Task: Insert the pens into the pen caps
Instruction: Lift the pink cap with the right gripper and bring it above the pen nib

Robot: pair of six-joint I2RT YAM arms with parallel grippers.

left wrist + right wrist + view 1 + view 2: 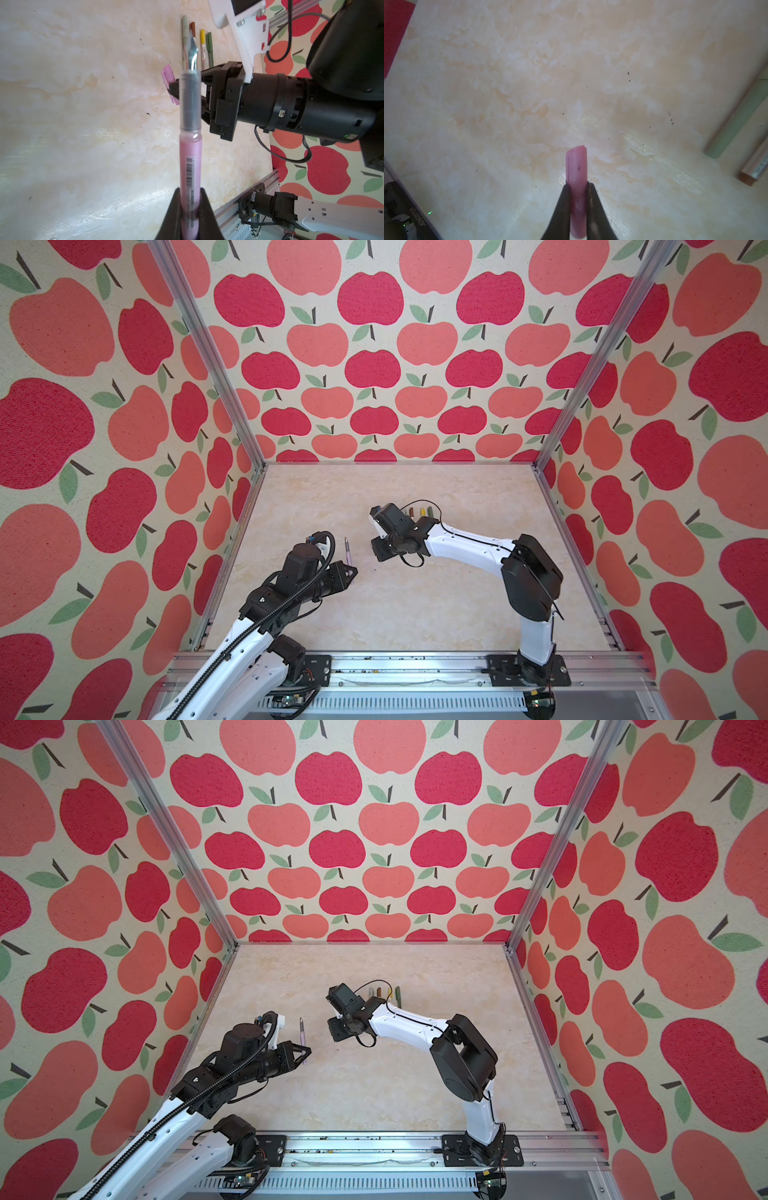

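Note:
My left gripper [190, 191] is shut on the barrel of the pink pen [190, 158], whose grey neck and pointed tip stick out uncapped. In both top views the pen [348, 556] [302, 1036] rises from the left gripper [353, 572] [307, 1051] at centre-left. My right gripper [577, 187] is shut on the pink pen cap [577, 166]. In the left wrist view that cap [169, 83] hangs in the right gripper [173, 90] just beyond the pen, a small gap apart. The right gripper [376, 549] [336, 1029] points down at the table.
Several capped pens lie in a row behind the right wrist: pale green [185, 27], brown-capped [192, 28], yellow-capped [202, 39], dark green [209, 43], also partly visible in both top views [423, 511] [390, 992]. The marbled table [395, 614] is walled by apple-print panels and aluminium posts [540, 464].

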